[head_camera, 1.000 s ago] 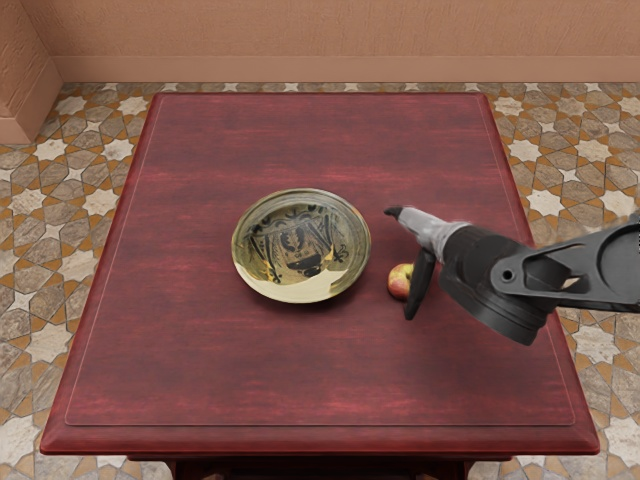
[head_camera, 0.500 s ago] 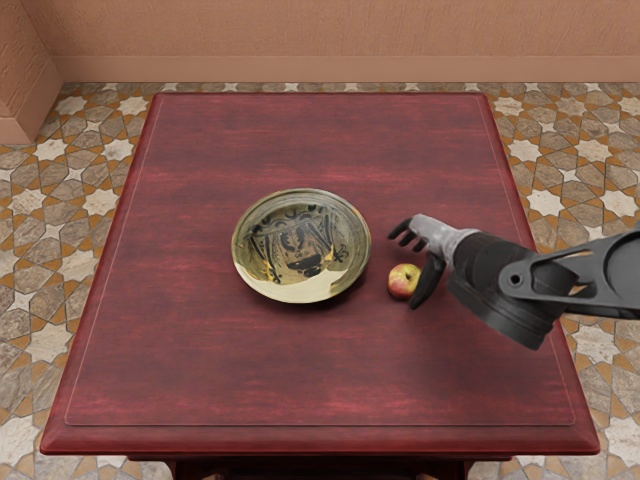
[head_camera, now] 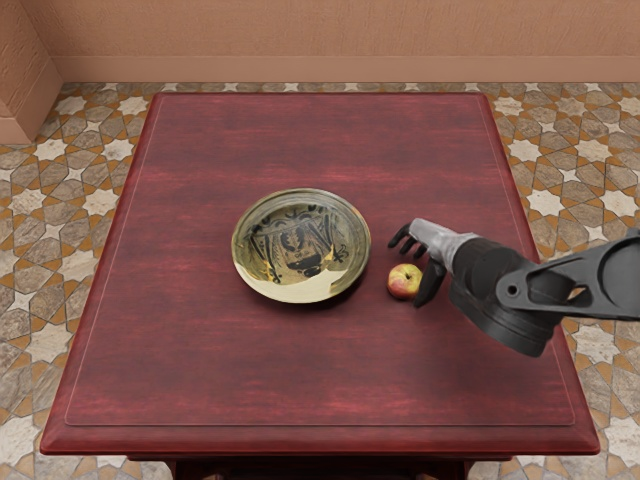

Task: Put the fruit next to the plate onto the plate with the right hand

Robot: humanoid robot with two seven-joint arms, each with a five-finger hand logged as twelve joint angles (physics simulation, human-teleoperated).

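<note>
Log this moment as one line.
phase: pre-grasp | right hand: open, beside apple, not grasping | apple: on table next to plate | left arm: out of view

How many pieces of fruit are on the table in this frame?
1. A single apple lies on the table just right of the plate, beside the open right hand. None looks hidden.
</note>
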